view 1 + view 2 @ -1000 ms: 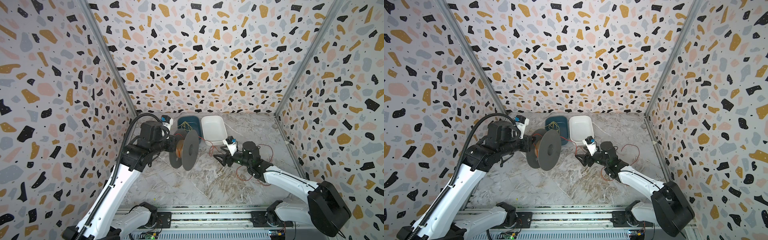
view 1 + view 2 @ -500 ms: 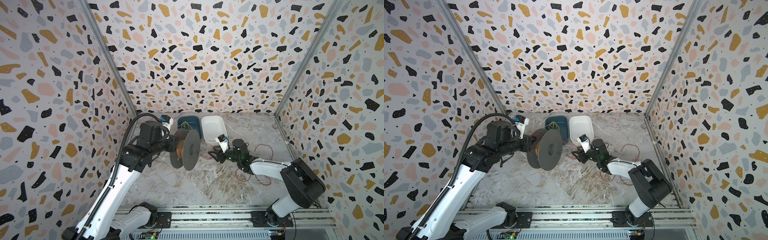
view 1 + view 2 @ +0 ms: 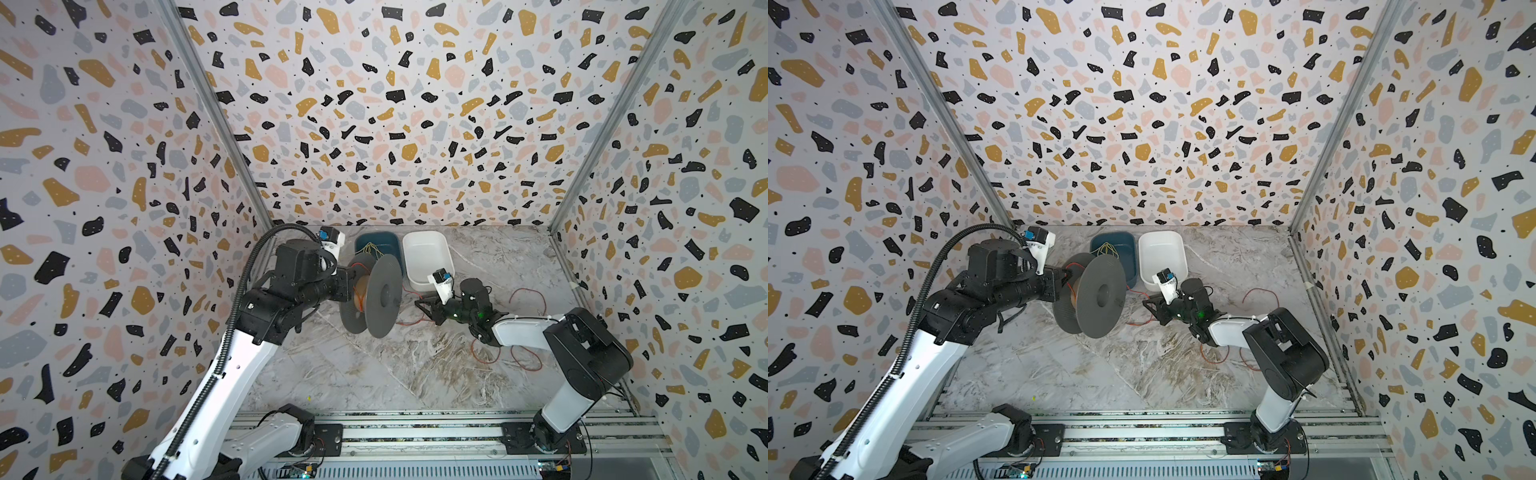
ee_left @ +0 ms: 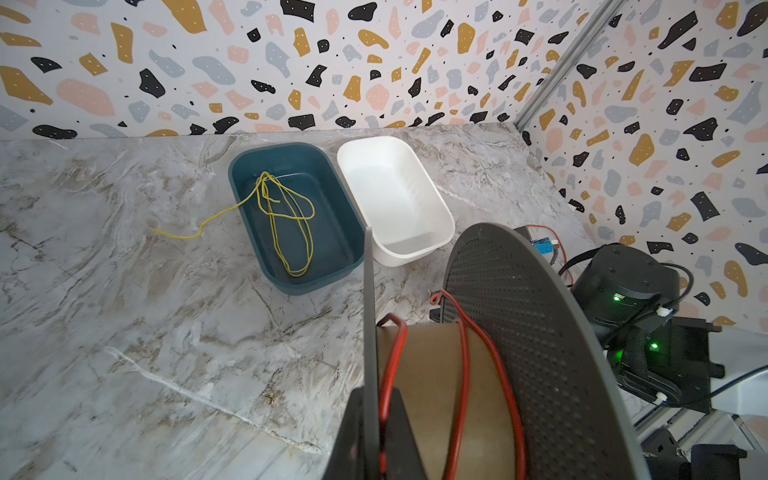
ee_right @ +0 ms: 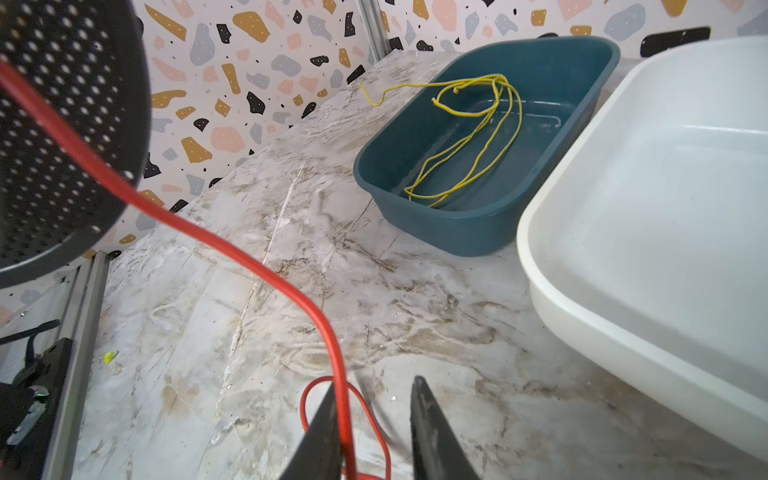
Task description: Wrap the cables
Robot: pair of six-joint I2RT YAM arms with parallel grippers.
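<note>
A grey spool (image 3: 384, 295) (image 3: 1100, 297) hangs above the table, and my left gripper (image 3: 351, 286) (image 4: 372, 415) is shut on the thin edge of its near flange. A few turns of the red cable (image 4: 461, 374) lie round the spool's brown core. From the spool the cable (image 5: 249, 257) runs down between the fingers of my right gripper (image 3: 422, 305) (image 5: 374, 386). Its jaws stand apart, low over the table just right of the spool, with the cable against one finger. More red cable (image 3: 528, 291) (image 3: 1258, 291) lies in loose loops on the table behind that arm.
A dark blue bin (image 3: 392, 249) (image 4: 249, 166) with thin yellow wire (image 4: 291, 216) in it stands at the back, with one end of the wire trailing out. A white bin (image 3: 440, 249) (image 5: 582, 249) stands beside it, close to my right gripper. Walls enclose three sides.
My right gripper has moved left toward the spool, its arm has folded back, and its jaws have narrowed around the cable. The left arm and spool have stayed still.
</note>
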